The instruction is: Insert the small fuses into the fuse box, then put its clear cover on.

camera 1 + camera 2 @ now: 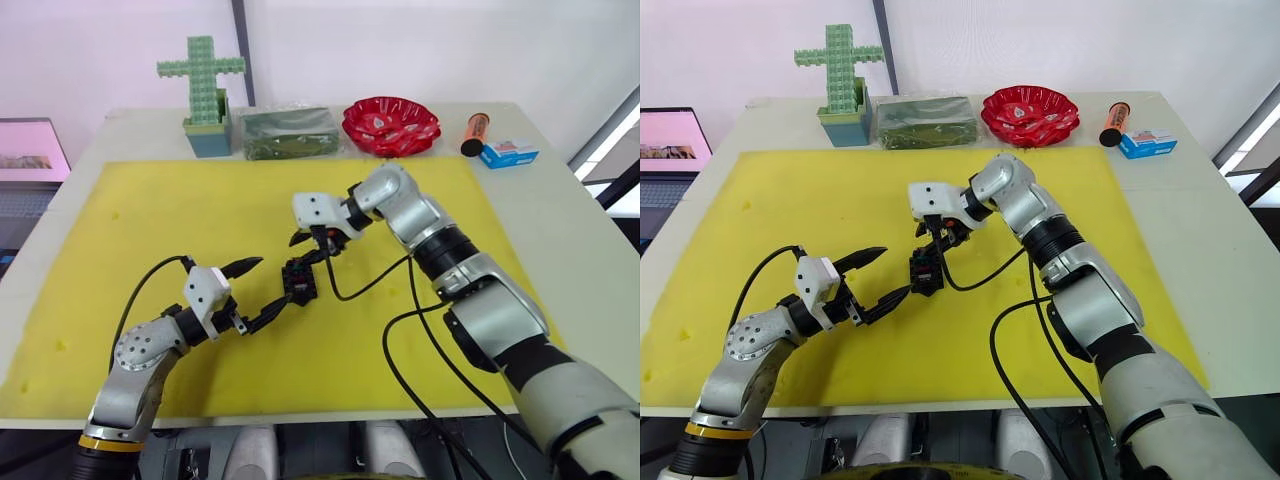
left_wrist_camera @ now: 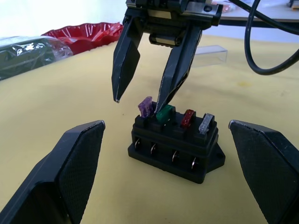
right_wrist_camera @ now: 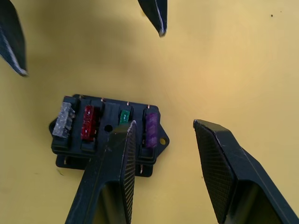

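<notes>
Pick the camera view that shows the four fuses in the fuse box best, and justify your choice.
The left wrist view: the purple, green, red and grey fuses stand in the fuse box. The right wrist view shows them from above, the green one partly hidden by a finger. In the eye views they are too small.

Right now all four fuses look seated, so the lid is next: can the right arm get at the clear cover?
Probably yes. The clear cover lies alone on the yellow mat beyond the fuse box, nothing on or against it. The right tool hangs open over the fuses, holding nothing.
</notes>
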